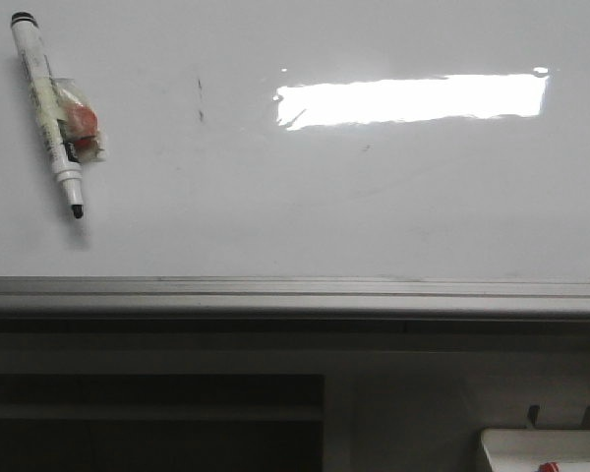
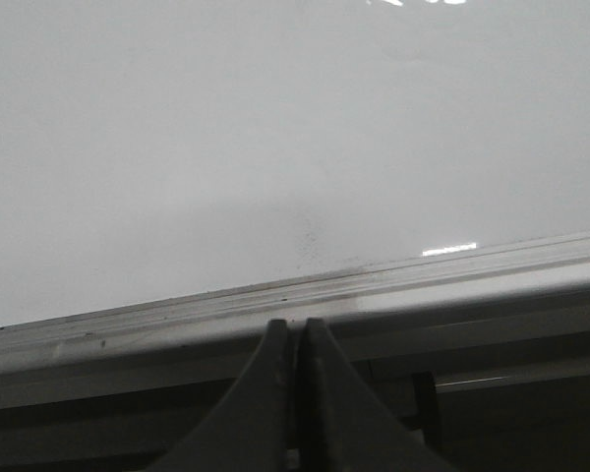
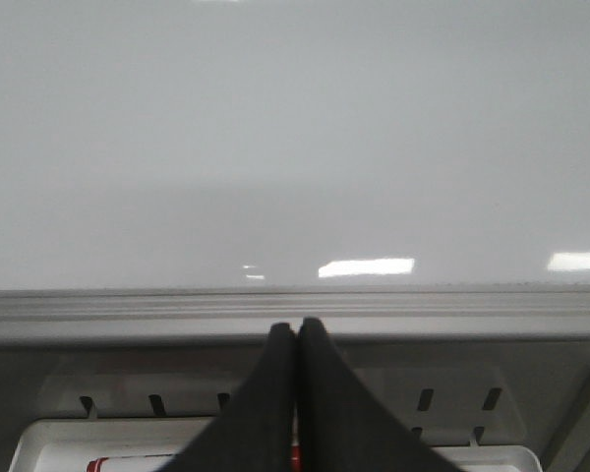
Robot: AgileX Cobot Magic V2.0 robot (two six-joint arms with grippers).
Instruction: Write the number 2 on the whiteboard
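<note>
The whiteboard [image 1: 374, 206] fills the front view, glossy white with a silver-grey bottom rail [image 1: 295, 293] and a bright light reflection. No number 2 shows on it; only a faint short dashed vertical mark [image 1: 200, 98]. A white marker [image 1: 47, 113] with a black tip pointing down sits at the board's upper left, with a small clear and red piece beside it. My left gripper [image 2: 293, 326] is shut and empty, just below the rail. My right gripper [image 3: 297, 326] is shut and empty, also below the rail. Neither gripper shows in the front view.
A white tray [image 1: 546, 450] with a red-marked item sits below the board at the right; it also shows in the right wrist view [image 3: 69, 447]. A dark recess lies under the rail at the left.
</note>
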